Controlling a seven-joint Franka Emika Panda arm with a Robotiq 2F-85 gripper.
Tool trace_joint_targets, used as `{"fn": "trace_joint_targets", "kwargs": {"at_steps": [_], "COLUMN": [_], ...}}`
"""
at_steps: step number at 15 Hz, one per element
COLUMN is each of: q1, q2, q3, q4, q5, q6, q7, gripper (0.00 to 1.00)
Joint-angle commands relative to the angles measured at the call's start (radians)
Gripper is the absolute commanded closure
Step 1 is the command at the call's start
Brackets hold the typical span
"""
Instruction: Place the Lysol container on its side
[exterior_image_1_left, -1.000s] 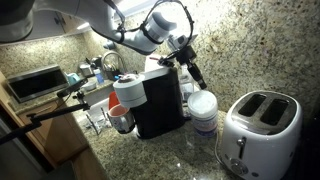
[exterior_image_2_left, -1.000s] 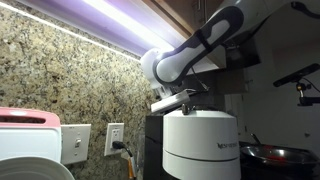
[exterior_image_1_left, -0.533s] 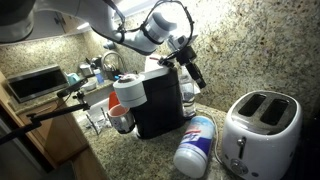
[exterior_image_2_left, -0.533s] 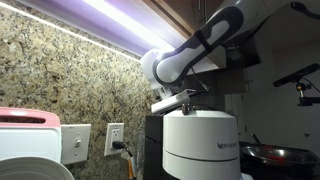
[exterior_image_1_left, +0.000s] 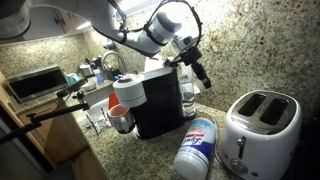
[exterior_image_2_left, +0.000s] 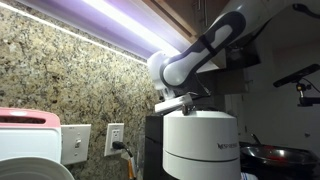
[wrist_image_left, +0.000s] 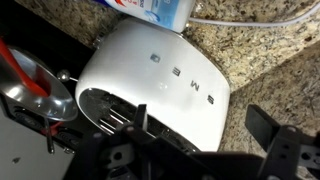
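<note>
A second ago the white plastic Lysol canister with the blue-purple label was standing upright. Now we see it lying on its side on the granite counter, below the claw, between the black coffee machine and the white two-slot toaster. We judge the task is essentially done. In the wrist view the claw is spread and holds nothing. Apart from the Lysol name, the writing on the label is too blurred for us to read.
</note>
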Motion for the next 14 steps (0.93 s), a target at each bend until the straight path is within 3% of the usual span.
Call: {"fn": "trace_joint_targets", "kwargs": {"at_steps": [1,7,12,14], "q1": [-0.048,-0.095,-0.156,-0.191], "q2": [-0.171,-0.368,-0.533,-0.597], "q3": [0.021,0.015,0.018,0.029], "q4": [-0.236,-0.533,-0.807,-0.923], "q5": [0.005,0.013,0.061,0.136], "q6": [0.216,0.490,0.730,0.811], "q7": [-0.032,-0.066,-0.191,-0.281], "gripper": [0.00,0.00,0.00,0.00]}}
